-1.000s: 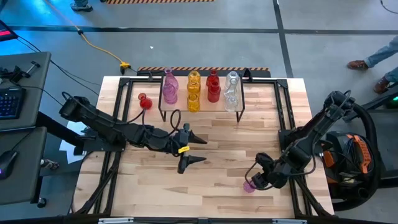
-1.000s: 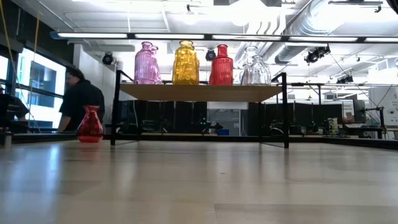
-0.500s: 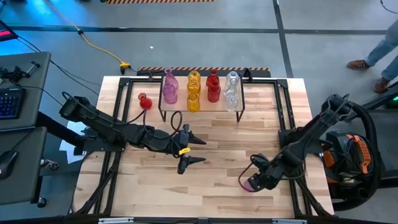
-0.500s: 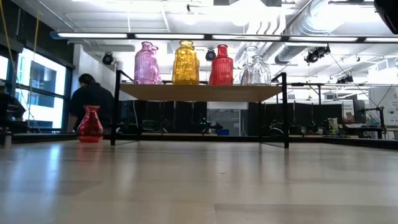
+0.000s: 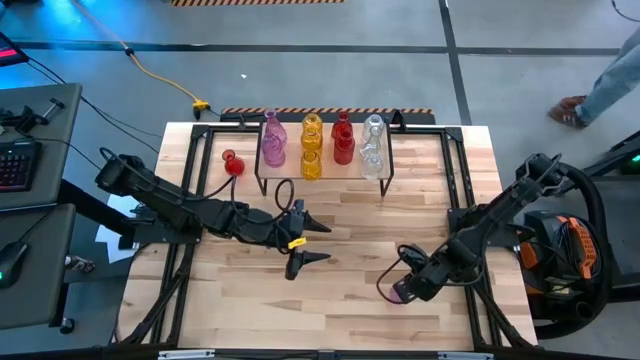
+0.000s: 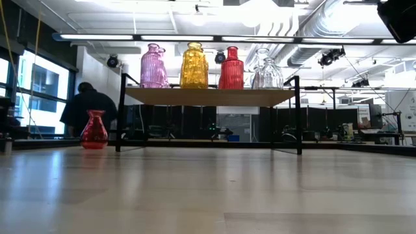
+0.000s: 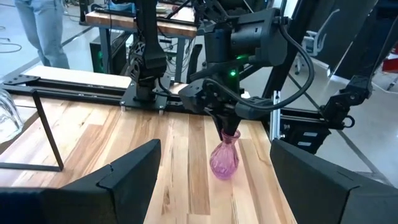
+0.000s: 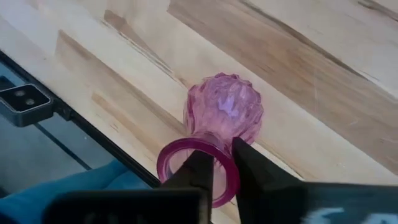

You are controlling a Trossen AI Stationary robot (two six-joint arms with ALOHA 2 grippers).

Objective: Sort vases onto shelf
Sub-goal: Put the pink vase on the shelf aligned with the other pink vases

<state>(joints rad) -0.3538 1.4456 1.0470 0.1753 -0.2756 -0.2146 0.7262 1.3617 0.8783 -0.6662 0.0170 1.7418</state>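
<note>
- right tool [image 5: 403, 291] sits low at the near right part of the tabletop [image 5: 340, 300], fingers pinched on the neck/rim of a pink vase [image 7: 224, 157]. Looks like one finger inside the mouth and one outside in the right wrist view; a rim pinch makes sense since the bulb is too wide and slick to span.
- pink vase is upright, base seemingly on the wood in the left wrist view; can't tell if it's lifted at all.
- left tool [image 5: 312, 241] is mid-tabletop, fingers spread apart, holding nothing; parked, pointed toward the right arm's work.
- shelf [image 5: 325, 175] at the far edge already carries pink, amber, red and clear vases, grouped by colour, pink at the left end, so that's likely where this one goes.
- one red vase [image 5: 233, 163] is on the tabletop just left of the shelf, unsorted.
- surface: pale butcher-block planks on a black frame. Room: grey concrete floor, yellow cable, workshop benches, a person behind the red vase in the low view.
</note>
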